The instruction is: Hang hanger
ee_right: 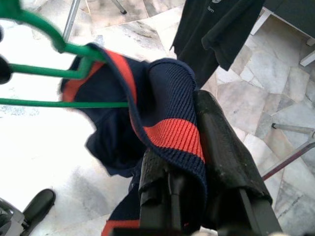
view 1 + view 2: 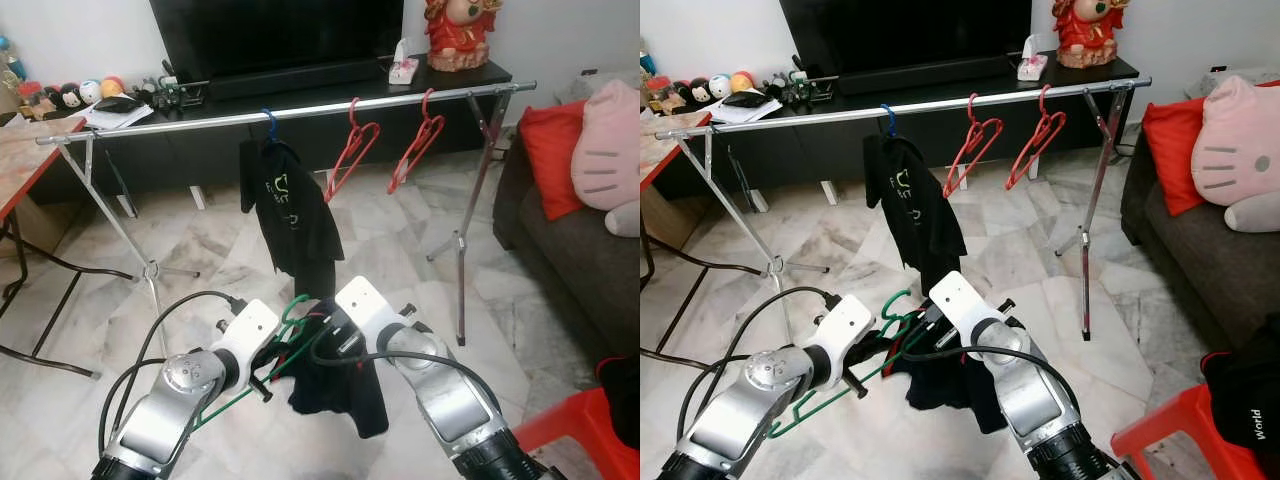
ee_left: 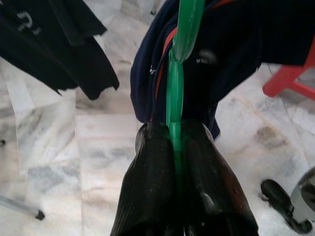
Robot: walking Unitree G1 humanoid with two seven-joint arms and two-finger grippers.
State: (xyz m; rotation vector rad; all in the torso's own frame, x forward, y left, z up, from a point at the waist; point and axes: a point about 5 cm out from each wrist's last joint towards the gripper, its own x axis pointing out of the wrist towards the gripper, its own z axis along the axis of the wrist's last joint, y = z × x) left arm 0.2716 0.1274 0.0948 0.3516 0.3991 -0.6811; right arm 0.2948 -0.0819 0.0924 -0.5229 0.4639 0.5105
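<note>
A green plastic hanger (image 2: 293, 318) is held low in front of me, with a dark navy garment (image 2: 345, 385) with red trim hanging from it. My left gripper (image 3: 173, 135) is shut on the green hanger's bar (image 3: 173, 83). My right gripper (image 1: 197, 142) is shut on the garment's navy and red ribbed collar (image 1: 170, 132). Ahead stands a silver clothes rail (image 2: 290, 110) carrying a black T-shirt (image 2: 288, 205) on a blue hanger and two bare red hangers (image 2: 352, 150) (image 2: 418, 142).
A black TV cabinet (image 2: 330, 90) stands behind the rail. A grey sofa (image 2: 570, 240) with a red cushion and a pink plush is on the right. A red plastic stool (image 2: 575, 435) stands at my lower right. A folding table (image 2: 25, 160) is on the left.
</note>
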